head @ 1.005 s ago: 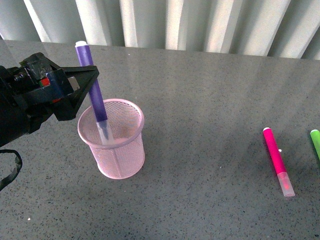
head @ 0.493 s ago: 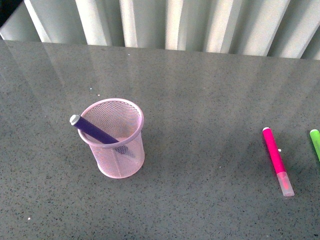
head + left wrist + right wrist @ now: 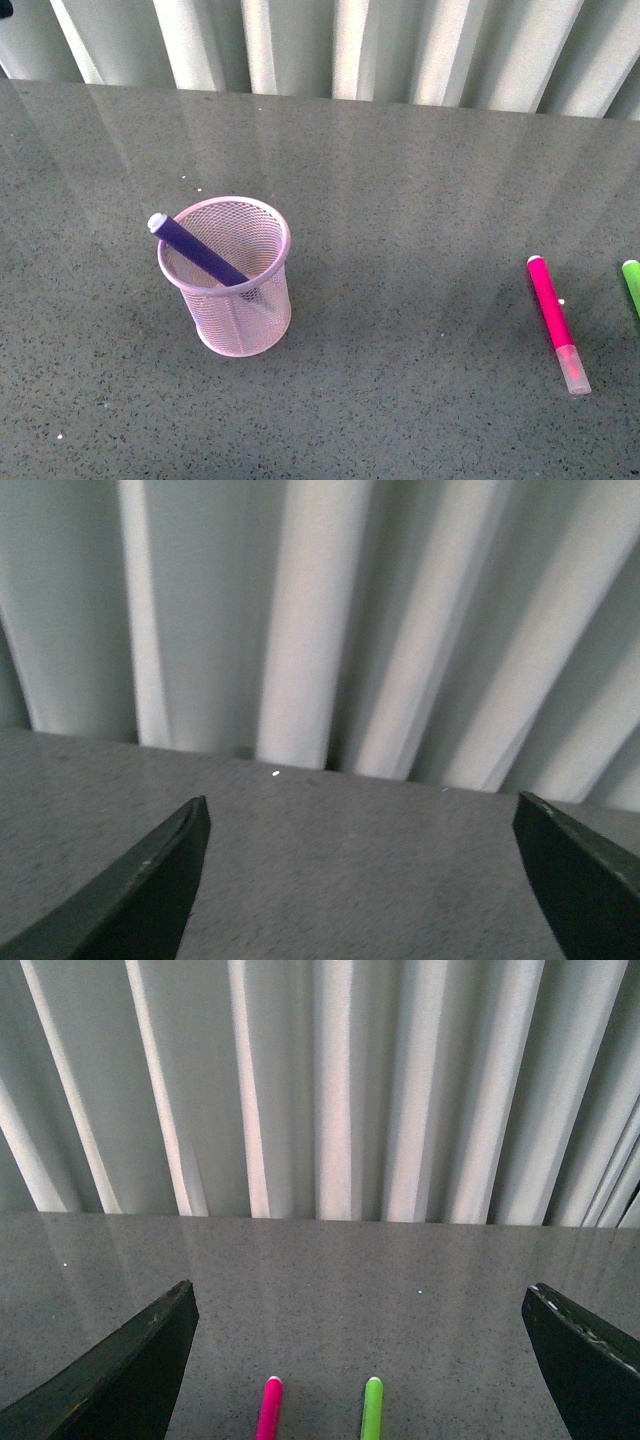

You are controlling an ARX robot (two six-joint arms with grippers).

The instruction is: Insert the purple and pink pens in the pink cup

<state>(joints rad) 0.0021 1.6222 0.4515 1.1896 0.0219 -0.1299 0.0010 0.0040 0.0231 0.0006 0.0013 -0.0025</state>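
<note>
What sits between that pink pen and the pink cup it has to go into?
Nothing visible: only bare table separates the pink pen from the pink cup. The green marker lies beyond the pen, away from the cup.

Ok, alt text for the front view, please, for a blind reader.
A pink mesh cup stands left of centre on a grey table, the purple pen leaning inside with its white end over the rim. The pink pen lies flat far to the right, beside a green marker cut off by the frame edge.
</note>
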